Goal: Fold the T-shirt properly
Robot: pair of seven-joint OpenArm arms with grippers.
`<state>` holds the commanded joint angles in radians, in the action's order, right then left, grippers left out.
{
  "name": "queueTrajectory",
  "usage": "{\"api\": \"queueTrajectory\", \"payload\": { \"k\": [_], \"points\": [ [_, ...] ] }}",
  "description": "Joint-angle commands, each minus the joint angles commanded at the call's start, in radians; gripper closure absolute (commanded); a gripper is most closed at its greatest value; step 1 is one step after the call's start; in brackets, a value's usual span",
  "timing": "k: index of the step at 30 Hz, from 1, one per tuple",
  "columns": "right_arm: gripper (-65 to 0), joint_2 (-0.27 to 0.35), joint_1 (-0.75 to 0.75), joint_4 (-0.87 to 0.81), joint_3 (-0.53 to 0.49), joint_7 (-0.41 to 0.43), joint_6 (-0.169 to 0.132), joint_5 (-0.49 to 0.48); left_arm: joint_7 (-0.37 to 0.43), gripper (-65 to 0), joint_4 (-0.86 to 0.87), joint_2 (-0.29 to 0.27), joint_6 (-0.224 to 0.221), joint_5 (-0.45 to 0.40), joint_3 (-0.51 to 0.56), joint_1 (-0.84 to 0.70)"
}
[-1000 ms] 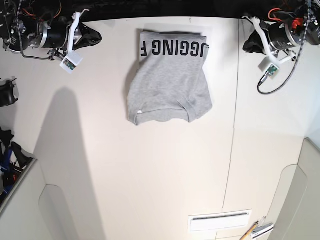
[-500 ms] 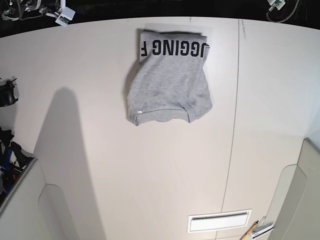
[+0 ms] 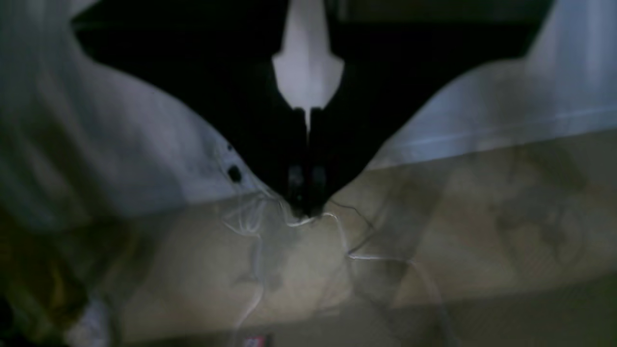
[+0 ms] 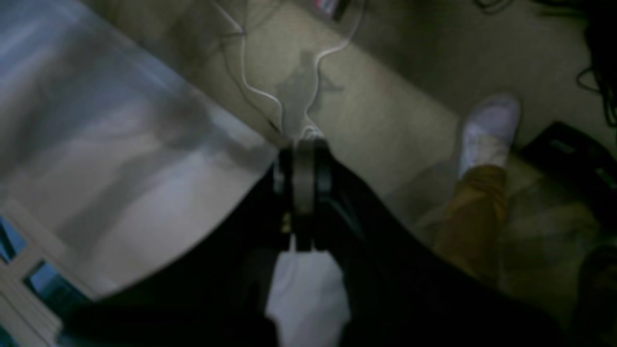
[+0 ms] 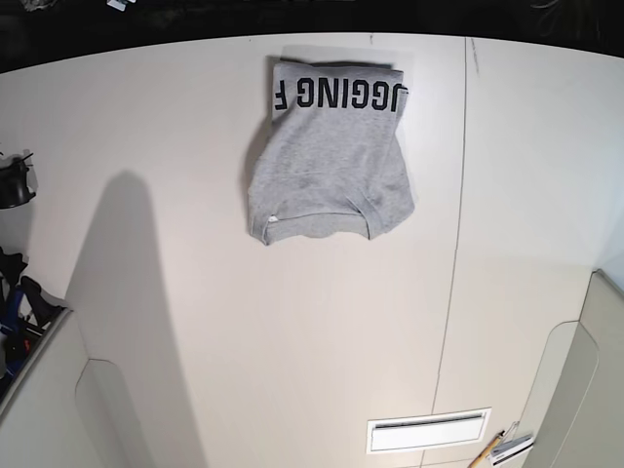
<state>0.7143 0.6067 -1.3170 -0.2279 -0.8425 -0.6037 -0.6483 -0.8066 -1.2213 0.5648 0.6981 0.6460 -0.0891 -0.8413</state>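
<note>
Both grippers, left gripper [image 3: 306, 212] and right gripper [image 4: 304, 144], had jaws pressed together, holding nothing, off past the bench [image 5: 292, 341]. T-shirt [image 5: 327, 161] lay folded against the bench's far edge, lettering showing.

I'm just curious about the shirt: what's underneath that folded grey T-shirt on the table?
Around the T-shirt only the pale table shows, so it appears to lie flat on it. The folded layers hide whatever is directly beneath.
</note>
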Motion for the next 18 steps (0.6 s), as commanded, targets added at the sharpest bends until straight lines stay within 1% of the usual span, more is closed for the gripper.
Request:
{"api": "queueTrajectory", "payload": {
  "k": [1,6,7,8,9,10,12,15,18],
  "points": [
    [0.0,0.0,-0.027,0.027,-0.035,0.022,0.005,0.02,0.003,0.0,0.024,0.0,0.0,-0.001,0.044,0.027],
    [0.0,-0.003,-0.179,0.197,-0.216,0.114,0.005,0.103,0.013,0.0,0.198,0.0,0.0,0.0,0.241,0.182],
    [0.0,-0.003,-0.206,0.237,-0.25,0.15,0.005,0.121,0.035,0.0,0.241,0.0,0.0,0.0,0.28,0.216],
    [0.0,-0.003,-0.231,0.277,-0.283,0.207,0.005,0.155,0.065,0.0,0.286,-0.001,0.0,0.0,0.32,0.251],
    [0.0,-0.006,-0.256,0.313,-0.312,0.254,0.005,0.204,0.103,0.0,0.331,-0.004,0.0,-0.001,0.36,0.285],
    [0.0,-0.016,-0.281,0.346,-0.334,0.275,0.005,0.255,0.13,0.0,0.376,-0.009,0.0,-0.001,0.399,0.322],
    [0.0,-0.044,-0.325,0.398,-0.357,0.275,0.005,0.301,0.142,0.0,0.46,-0.03,0.0,-0.001,0.465,0.394],
    [0.0,-0.081,-0.364,0.422,-0.359,0.274,0.005,0.3,0.145,0.0,0.546,-0.067,0.0,-0.015,0.525,0.48],
    [0.0,-0.106,-0.385,0.42,-0.359,0.275,0.004,0.273,0.171,0.0,0.593,-0.101,0.0,-0.016,0.534,0.534]
  ]
}}
